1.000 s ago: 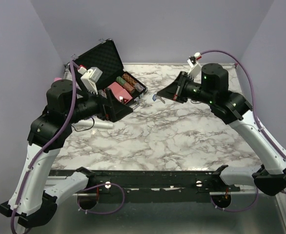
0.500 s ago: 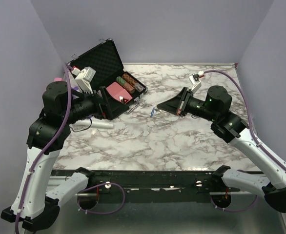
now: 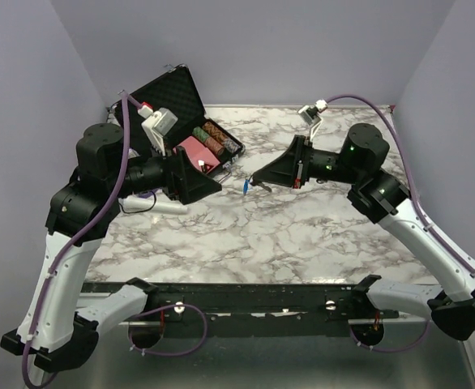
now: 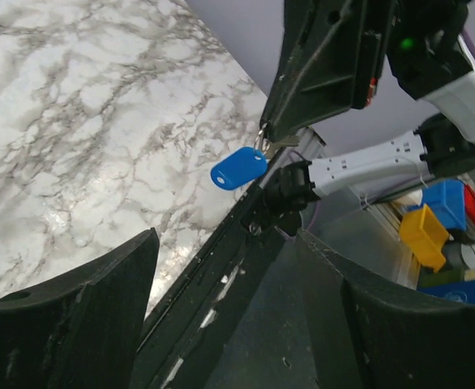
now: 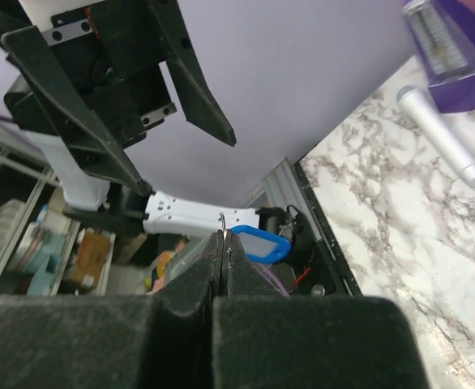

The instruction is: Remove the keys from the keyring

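You're barely started here. Your right gripper (image 3: 256,180) is pinched tight on the keyring (image 4: 262,142), with its blue tag (image 4: 238,168) dangling in the air mid-frame. The left gripper (image 3: 215,185) sits just left of it, spread wide and grabbing nothing. A metal key shows beside the tag, and none look removed.

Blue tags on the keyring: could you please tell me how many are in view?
1. The blue tag hangs in the air from the keyring pinched in the shut right gripper, opposite the open left gripper; none seems hidden.
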Available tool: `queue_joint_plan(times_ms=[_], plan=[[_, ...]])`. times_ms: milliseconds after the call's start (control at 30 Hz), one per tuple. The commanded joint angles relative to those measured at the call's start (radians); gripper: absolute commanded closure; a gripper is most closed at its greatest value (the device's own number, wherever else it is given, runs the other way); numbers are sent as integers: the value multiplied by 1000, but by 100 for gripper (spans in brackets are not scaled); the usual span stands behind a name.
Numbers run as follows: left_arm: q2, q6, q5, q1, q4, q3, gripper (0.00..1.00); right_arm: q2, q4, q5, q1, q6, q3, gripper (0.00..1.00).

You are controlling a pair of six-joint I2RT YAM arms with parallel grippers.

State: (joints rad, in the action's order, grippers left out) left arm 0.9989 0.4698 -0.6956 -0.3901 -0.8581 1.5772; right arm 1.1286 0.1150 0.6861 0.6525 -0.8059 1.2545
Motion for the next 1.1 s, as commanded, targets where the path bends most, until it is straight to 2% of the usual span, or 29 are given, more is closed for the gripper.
queue_joint_plan(times_ms=[0, 200, 533, 833, 1067], plan=[[-6, -57, -117, -55, 13, 0, 28, 40, -60, 206, -4, 27, 46, 99], [24, -68, -108, -110, 10, 32, 38, 76, -104, 306, -4, -12, 62, 99], [72, -42, -59, -164, 51, 40, 47, 102, -164, 377, -4, -67, 69, 99], [104, -22, -47, -184, 74, 69, 53, 92, -160, 382, -2, -75, 60, 99], [129, -23, -38, -207, 64, 99, 54, 92, -130, 385, -2, -62, 75, 99]])
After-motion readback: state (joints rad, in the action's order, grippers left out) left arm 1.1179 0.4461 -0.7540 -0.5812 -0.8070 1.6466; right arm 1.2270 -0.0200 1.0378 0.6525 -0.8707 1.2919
